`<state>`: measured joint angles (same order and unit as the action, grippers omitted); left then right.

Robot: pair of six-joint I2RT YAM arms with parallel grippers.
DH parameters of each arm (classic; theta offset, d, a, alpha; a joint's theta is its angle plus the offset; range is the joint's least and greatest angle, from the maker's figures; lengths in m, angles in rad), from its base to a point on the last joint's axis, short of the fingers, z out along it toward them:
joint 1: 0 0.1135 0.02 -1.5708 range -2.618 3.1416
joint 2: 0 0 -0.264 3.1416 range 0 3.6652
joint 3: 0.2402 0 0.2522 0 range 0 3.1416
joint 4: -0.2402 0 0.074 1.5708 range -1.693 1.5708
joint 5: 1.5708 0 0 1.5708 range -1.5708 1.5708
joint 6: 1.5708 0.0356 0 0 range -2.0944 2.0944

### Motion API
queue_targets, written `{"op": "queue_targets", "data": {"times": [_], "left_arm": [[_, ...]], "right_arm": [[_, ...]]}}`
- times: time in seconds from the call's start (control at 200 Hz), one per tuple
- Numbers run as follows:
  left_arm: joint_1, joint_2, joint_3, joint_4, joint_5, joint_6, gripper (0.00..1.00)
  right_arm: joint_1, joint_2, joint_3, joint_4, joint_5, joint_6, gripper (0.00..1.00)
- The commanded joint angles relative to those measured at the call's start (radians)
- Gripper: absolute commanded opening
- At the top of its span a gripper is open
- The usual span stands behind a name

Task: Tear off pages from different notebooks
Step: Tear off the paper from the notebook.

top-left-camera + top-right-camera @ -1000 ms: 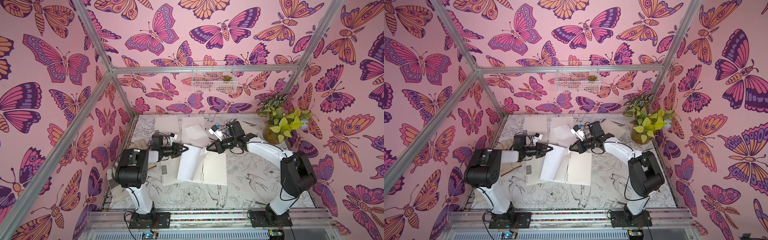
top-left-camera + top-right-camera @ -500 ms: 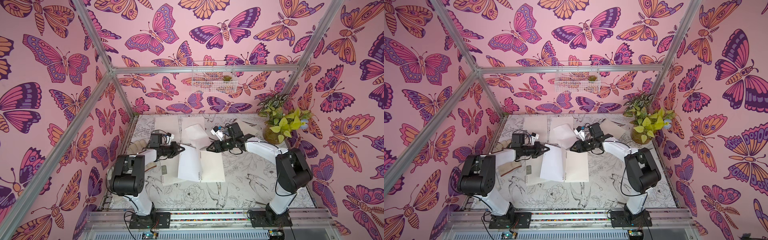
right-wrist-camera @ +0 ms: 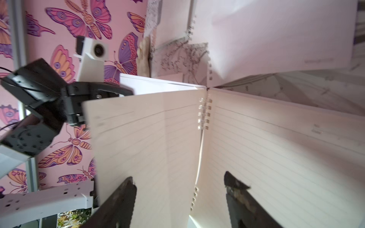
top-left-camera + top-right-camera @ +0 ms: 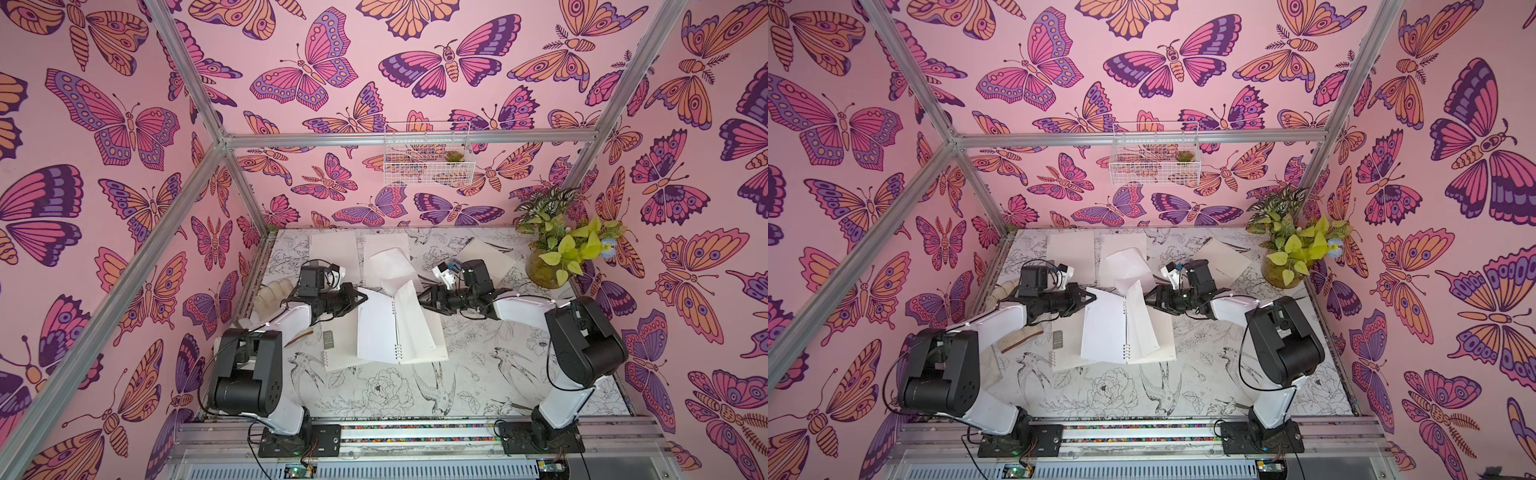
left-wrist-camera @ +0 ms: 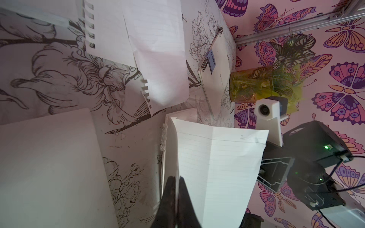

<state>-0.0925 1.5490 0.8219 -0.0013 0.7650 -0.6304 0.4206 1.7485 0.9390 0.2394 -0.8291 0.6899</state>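
Left wrist view, blue "CAMP" label [image 5: 212,61], black-spiral notebook [image 5: 221,79], jaws pinching page [image 5: 213,167]

The left gripper [image 5: 176,180] pinches a lined page [image 5: 217,167]; a spiral notebook [image 5: 219,79] lies just beside the plant pot [image 5: 248,84].

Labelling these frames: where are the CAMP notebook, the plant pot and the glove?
CAMP notebook [image 5: 217,79]: left wrist view, middle of its cover.
Plant pot [image 4: 538,276]: a top view, its glass wall.
Glove [image 4: 272,297]: a top view, its middle.
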Motion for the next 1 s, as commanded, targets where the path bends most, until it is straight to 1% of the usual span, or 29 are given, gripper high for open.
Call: {"op": "queue_targets", "data": {"times": [0.0,0.1,0.155,0.24,0.315,0.426,0.461,0.491,0.516,0.521,0.551,0.586,0.606,0.661,0.716,0.811,0.876,0.931,0.956,0.996], "left_arm": [[-0.004,-0.018,-0.003,-0.041,-0.042,0.004,0.0],[-0.005,-0.012,-0.002,-0.042,-0.043,0.0,0.0],[-0.006,-0.012,-0.001,-0.042,-0.043,-0.001,0.0],[-0.009,-0.013,0.0,-0.043,-0.045,-0.002,0.0],[-0.008,-0.016,0.002,-0.047,-0.049,0.0,0.0],[-0.007,-0.018,0.007,-0.057,-0.056,0.003,0.0],[-0.007,-0.015,0.01,-0.06,-0.059,0.003,0.0],[-0.008,-0.016,0.011,-0.063,-0.059,0.003,0.0],[-0.007,-0.012,0.014,-0.067,-0.061,0.004,0.0],[-0.007,-0.014,0.014,-0.067,-0.061,0.004,0.0],[-0.008,-0.014,0.017,-0.069,-0.062,0.006,0.0],[-0.008,-0.012,0.018,-0.073,-0.064,0.005,0.0],[-0.008,-0.012,0.019,-0.075,-0.065,0.005,0.0],[-0.008,-0.01,0.02,-0.077,-0.068,0.004,0.0],[-0.007,-0.01,0.022,-0.08,-0.073,0.001,0.0],[-0.007,-0.009,0.021,-0.087,-0.088,-0.008,0.0],[-0.005,-0.006,0.022,-0.088,-0.103,-0.022,0.0],[-0.003,0.001,0.02,-0.088,-0.121,-0.042,0.0],[-0.002,0.004,0.02,-0.087,-0.127,-0.051,0.0],[0.0,0.009,0.02,-0.087,-0.14,-0.07,0.0]], "right_arm": [[-0.003,-0.031,-0.052,0.269,-0.04,0.158,0.76],[-0.002,-0.005,-0.081,0.424,-0.066,0.25,0.76],[0.003,0.013,-0.076,0.445,-0.077,0.259,0.76],[0.012,0.034,-0.06,0.386,-0.07,0.223,0.77],[0.014,0.049,-0.038,0.286,-0.055,0.172,0.77],[0.016,0.066,-0.013,0.212,-0.05,0.123,0.76],[0.021,0.071,0.009,0.135,-0.034,0.078,0.72],[0.027,0.071,0.029,0.067,-0.009,0.035,0.65],[0.037,0.07,0.05,-0.001,0.021,-0.011,0.56],[0.039,0.07,0.055,-0.034,0.028,-0.021,0.56],[0.053,0.069,0.094,-0.142,0.078,-0.09,0.44],[0.079,0.065,0.141,-0.277,0.166,-0.167,0.3],[0.098,0.064,0.163,-0.345,0.239,-0.212,0.23],[0.154,0.06,0.242,-0.505,0.418,-0.316,0.11],[0.212,0.063,0.302,-0.604,0.564,-0.391,0.0],[0.311,0.064,0.368,-0.695,0.749,-0.505,0.0],[0.402,0.057,0.383,-0.707,0.846,-0.644,0.0],[0.483,0.061,0.389,-0.709,0.969,-0.726,0.0],[0.51,0.068,0.397,-0.717,1.004,-0.753,0.0],[0.547,0.077,0.403,-0.719,1.024,-0.796,0.0]]}}
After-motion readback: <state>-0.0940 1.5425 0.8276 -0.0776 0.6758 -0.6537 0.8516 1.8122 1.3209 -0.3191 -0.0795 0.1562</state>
